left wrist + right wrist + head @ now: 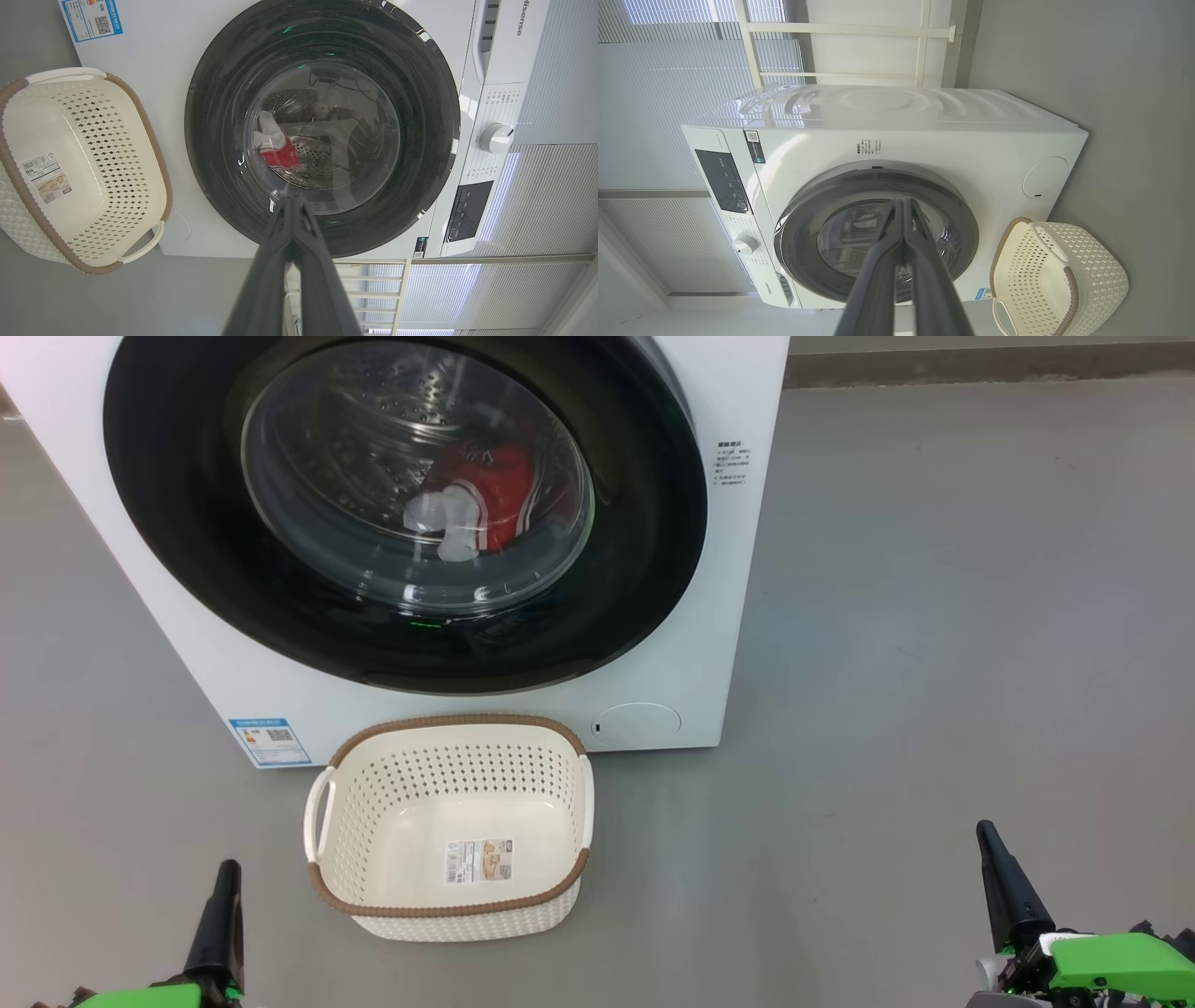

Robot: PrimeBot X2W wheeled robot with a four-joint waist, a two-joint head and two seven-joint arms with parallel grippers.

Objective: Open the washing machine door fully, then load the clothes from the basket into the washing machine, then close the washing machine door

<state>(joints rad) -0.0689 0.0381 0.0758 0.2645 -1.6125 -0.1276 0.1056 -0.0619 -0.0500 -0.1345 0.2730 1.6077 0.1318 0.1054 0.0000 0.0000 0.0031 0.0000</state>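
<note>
Left gripper (pixel 227 870) and right gripper (pixel 986 833) are clenched, empty. The washing machine door (pixel 168 523) looks rigid, slick; hook its rim.

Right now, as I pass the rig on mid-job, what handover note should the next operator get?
Left gripper: shut, empty, low on the left, touching nothing.
Right gripper: shut, empty, low on the right, touching nothing.
Clothes: red, inside the washing machine, seen through the glass of the washing machine door, which looks closed.
Basket: empty, on the floor in front of the machine.
Done: loading and closing, by the look of it.
Left: nothing obvious; perhaps confirm the door latched.
</note>
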